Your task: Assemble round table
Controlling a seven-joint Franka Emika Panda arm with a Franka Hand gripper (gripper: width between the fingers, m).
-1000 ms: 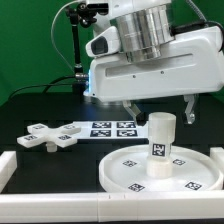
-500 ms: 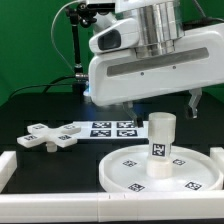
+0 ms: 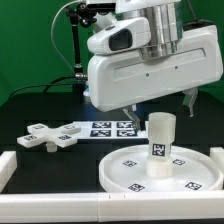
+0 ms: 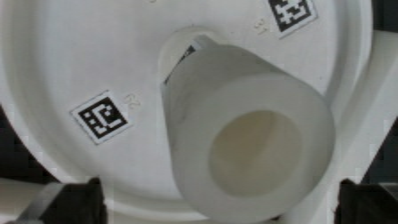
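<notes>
The large white rimmed disc (image 3: 130, 172) lies flat at the front of the exterior view's right. The short cylinder leg (image 3: 160, 140) stands upright in its centre socket, tag facing front. My gripper (image 3: 160, 107) hangs open just above the leg's top, one finger on each side, touching nothing. In the wrist view I look down on the leg's hollow top (image 4: 249, 135) and the tagged disc (image 4: 80, 60), with my dark fingertips (image 4: 71, 203) wide apart on either side. The cross-shaped foot (image 3: 45, 136) lies on the black table at the exterior view's left.
The marker board (image 3: 110, 128) lies flat between the foot and the disc. A white rail (image 3: 8, 165) borders the table at the front left. A black stand with cables (image 3: 78, 45) rises at the back left.
My hand has shifted slightly over the leg and the wrist has turned a lot. The leg, disc and foot have not moved.
</notes>
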